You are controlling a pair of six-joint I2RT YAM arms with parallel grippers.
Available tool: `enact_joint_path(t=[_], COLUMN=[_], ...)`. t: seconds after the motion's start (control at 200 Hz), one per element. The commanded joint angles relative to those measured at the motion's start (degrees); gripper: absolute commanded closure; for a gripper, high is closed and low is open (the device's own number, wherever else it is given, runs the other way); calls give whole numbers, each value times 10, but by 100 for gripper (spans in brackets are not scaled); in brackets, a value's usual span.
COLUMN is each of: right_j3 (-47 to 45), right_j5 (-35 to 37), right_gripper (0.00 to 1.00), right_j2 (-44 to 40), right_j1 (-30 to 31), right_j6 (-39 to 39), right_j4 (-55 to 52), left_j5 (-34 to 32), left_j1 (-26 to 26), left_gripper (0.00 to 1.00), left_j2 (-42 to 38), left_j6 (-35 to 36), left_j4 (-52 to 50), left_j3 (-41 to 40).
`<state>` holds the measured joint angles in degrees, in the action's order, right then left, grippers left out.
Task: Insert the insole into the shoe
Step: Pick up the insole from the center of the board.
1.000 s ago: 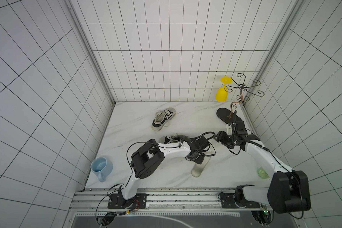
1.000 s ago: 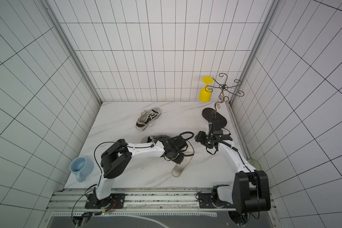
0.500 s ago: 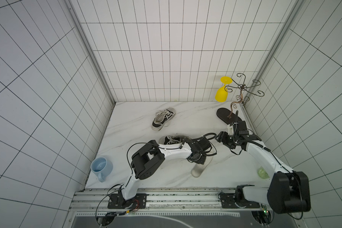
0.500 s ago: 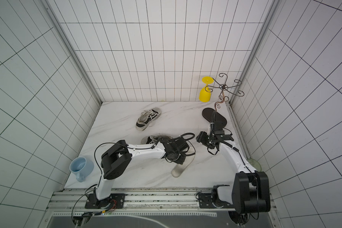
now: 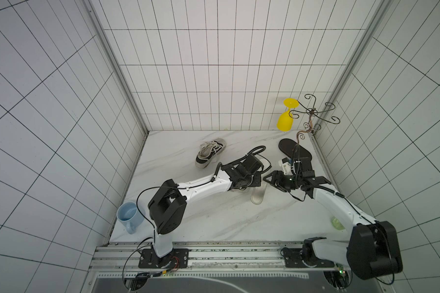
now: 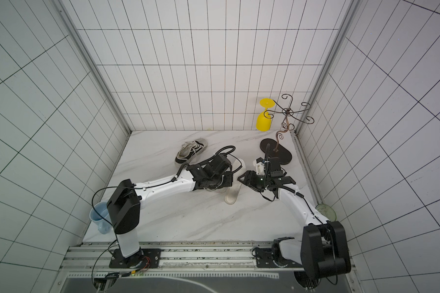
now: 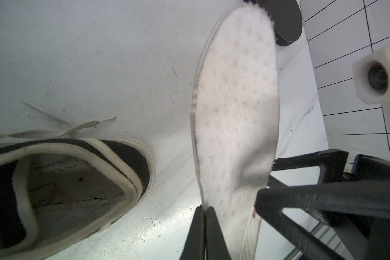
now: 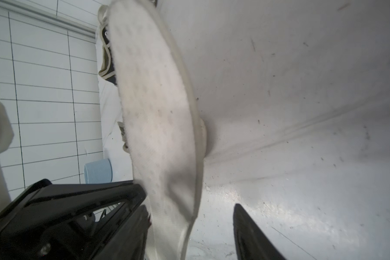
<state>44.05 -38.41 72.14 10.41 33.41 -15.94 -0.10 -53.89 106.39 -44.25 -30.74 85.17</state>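
The shoe, just beside the left gripper, gapes open and shows only its bare, cracked inner floor. The insole is outside it, pinched by its stitched edge between that gripper's pressed-together fingers. Well behind the gripper, by the arm's elbow, a pale blue mug stands mouth up, its inner floor showing. Far beyond the fingertips a yellow goblet hangs mouth down on a curled wire stand. The right gripper stands spread, a finger on either side of the insole, one close against its face. In both top views the left arm hides most of the shoe, and a greenish round thing beside the right arm is too cut off to name. The insole is thin, dimpled white fabric, fuzzy at its far end and bent near the grip. The shoe is black canvas with a ribbed pale rubber rim. Another sneaker lies farther off.
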Motion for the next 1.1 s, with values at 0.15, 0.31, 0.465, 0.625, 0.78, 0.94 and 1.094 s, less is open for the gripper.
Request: enact_joint_path(t=[0.15, 0.31, 0.465, 0.625, 0.78, 0.94, 1.094], right_j3=[-38, -28, 46, 86, 103, 113, 120], right_j5=[-10, -8, 22, 27, 28, 13, 20], right_gripper=[89, 100, 100, 100, 100, 100, 100], right_j2=[5, 11, 44, 66, 68, 55, 42], right_j1=[26, 12, 19, 67, 106, 124, 138], right_j6=[42, -18, -152, -264, -314, -336, -346], right_j4=[84, 73, -47, -118, -152, -175, -197], left_j5=[13, 71, 127, 168, 214, 220, 217], left_j1=[27, 49, 80, 116, 131, 140, 141], left_gripper=[100, 89, 54, 49, 48, 48, 48], left_j2=[-36, -52, -68, -89, -85, -55, -19], left_j6=[-28, 21, 191, 407, 532, 586, 607], left_j4=[52, 78, 18, -71, -122, -198, -228], left_j3=[-20, -36, -17, 3, 22, 70, 107])
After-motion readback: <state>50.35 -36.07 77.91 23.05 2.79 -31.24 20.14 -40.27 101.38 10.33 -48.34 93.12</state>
